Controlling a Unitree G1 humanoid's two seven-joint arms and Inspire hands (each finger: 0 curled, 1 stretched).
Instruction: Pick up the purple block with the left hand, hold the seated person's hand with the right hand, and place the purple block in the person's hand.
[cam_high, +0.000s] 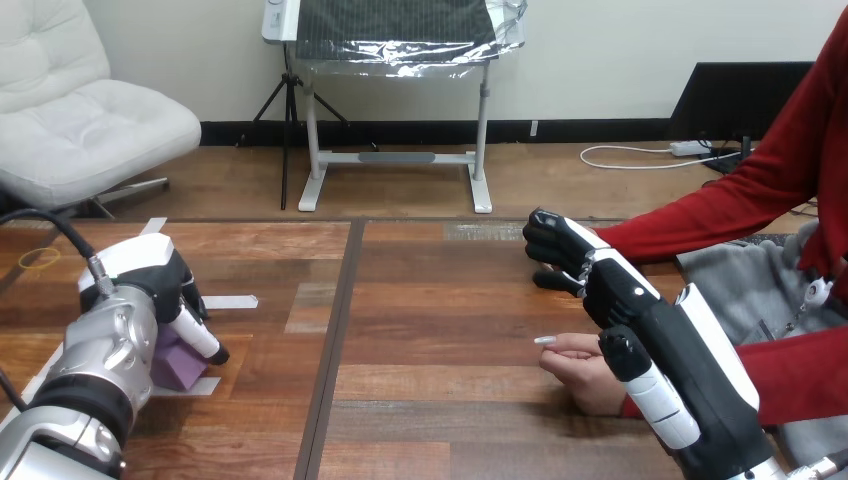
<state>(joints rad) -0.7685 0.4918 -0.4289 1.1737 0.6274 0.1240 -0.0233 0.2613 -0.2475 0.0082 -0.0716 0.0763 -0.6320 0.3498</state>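
Occlusions and cropping, head view

The small purple block (180, 366) is partly covered by the robot's black-and-white left hand (160, 275), and contact between the two cannot be determined. The wrist of the person's hand (578, 362) is hidden behind the robot's black-and-white right hand (625, 295); contact there is likewise indeterminate. Both robot arms are cut off at the bottom edge.

2 robot hands: left hand (160, 285), right hand (620, 295); 1 purple block (178, 362); 1 person's hand (582, 368)

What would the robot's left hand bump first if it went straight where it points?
Probably the purple block, just beneath the left hand; I can't tell whether they already touch.
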